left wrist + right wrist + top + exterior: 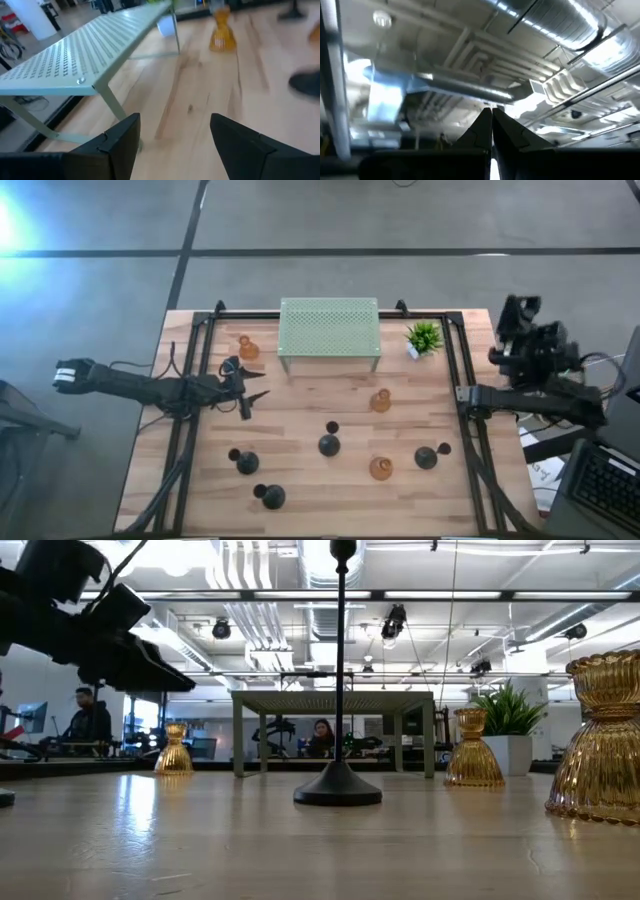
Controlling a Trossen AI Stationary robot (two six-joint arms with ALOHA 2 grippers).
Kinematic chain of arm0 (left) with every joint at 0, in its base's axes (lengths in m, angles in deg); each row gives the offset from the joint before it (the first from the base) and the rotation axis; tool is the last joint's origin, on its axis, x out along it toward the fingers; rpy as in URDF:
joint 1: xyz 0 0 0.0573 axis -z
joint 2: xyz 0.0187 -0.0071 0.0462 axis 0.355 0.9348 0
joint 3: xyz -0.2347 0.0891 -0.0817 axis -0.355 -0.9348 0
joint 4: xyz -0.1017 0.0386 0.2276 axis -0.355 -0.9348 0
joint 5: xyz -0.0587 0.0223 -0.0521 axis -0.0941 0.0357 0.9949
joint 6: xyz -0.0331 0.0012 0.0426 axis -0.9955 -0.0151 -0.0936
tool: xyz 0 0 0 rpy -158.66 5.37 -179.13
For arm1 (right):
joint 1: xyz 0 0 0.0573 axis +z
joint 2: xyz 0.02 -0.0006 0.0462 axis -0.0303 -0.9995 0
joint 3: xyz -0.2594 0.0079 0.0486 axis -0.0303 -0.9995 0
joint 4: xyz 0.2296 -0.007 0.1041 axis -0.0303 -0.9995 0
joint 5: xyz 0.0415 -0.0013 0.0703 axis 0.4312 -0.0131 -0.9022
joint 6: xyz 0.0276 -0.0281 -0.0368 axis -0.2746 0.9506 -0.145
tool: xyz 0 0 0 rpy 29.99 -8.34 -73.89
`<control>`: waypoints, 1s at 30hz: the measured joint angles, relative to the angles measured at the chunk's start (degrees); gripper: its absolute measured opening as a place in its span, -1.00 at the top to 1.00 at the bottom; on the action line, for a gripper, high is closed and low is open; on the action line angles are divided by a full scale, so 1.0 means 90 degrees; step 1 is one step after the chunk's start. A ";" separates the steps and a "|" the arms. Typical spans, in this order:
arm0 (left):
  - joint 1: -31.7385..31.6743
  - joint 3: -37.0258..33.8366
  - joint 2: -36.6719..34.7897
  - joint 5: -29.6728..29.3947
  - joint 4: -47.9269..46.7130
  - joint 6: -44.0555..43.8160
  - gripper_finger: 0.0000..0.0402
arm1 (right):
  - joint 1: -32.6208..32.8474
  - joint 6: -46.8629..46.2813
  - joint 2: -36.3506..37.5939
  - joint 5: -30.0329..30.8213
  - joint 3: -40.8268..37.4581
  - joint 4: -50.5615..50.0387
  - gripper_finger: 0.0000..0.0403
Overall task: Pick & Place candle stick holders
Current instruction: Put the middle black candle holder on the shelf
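Seven candle stick holders (329,445) upright, stems vertical; left end effector (250,397) partly open, empty.

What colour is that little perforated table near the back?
Pale green perforated metal stand, dotted with small holes; clearest in the left wrist view.

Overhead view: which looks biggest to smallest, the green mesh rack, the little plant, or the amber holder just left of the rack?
1. Green mesh rack, by far the largest.
2. Potted plant.
3. Amber holder, clearly smaller than the plant.
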 joint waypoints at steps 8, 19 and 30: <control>-0.0002 0.0002 0.0001 -0.1641 0.2176 -0.0827 -0.22 | 0.0000 0.0174 -0.1796 0.0006 0.3014 -0.4455 0.96; -0.0002 0.0002 -0.0085 -0.5353 0.4619 -0.0658 -0.22 | 0.0224 -0.2422 -0.4542 -0.0387 0.6217 -1.0528 0.96; 0.0000 0.0002 -0.0468 -0.4472 0.4735 -0.0972 -0.22 | 0.2516 -0.3288 -0.5881 -0.0226 0.7261 -1.2610 0.96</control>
